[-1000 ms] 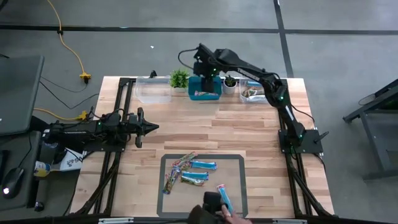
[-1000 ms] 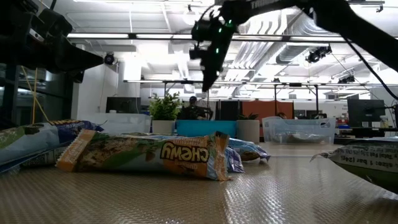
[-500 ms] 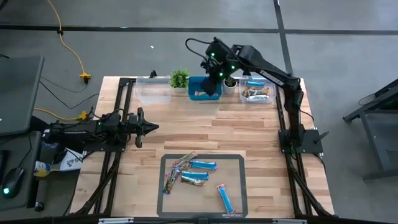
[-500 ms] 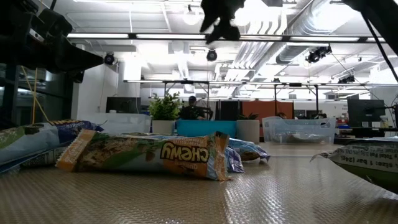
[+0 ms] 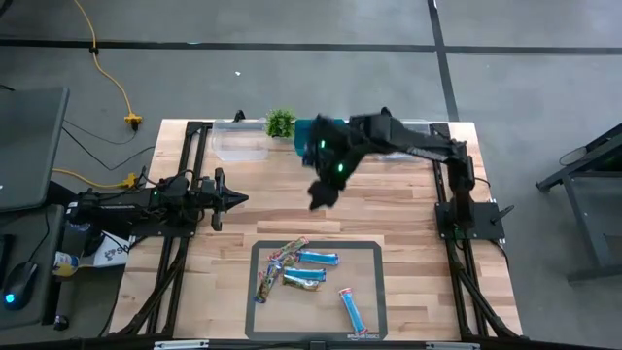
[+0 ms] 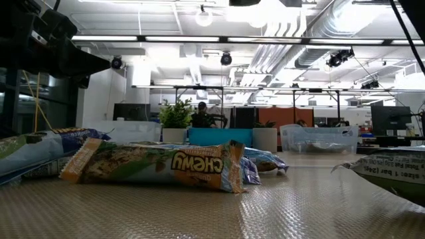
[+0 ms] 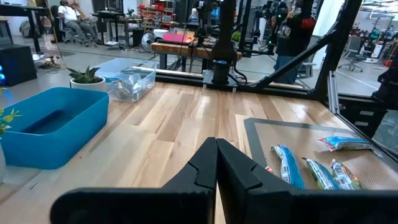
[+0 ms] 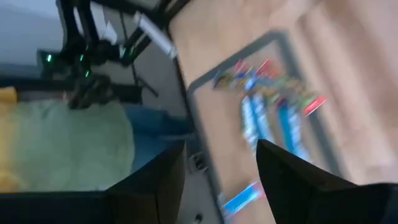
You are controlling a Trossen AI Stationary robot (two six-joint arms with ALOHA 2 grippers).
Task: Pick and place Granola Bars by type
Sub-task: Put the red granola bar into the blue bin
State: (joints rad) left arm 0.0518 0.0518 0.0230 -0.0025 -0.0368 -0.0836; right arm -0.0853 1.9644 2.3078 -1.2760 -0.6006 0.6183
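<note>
We see the right gripper (image 5: pixel 322 194), fingers apart and empty, above the wooden counter (image 5: pixel 389 204); the left gripper (image 5: pixel 231 198) shows fingers closed.

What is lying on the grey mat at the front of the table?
On the mat lie granola bars: a loose cluster of blue and multicoloured wrappers, plus one blue bar apart near the front edge. Whether any bars are hidden under the cluster cannot be seen.
</note>
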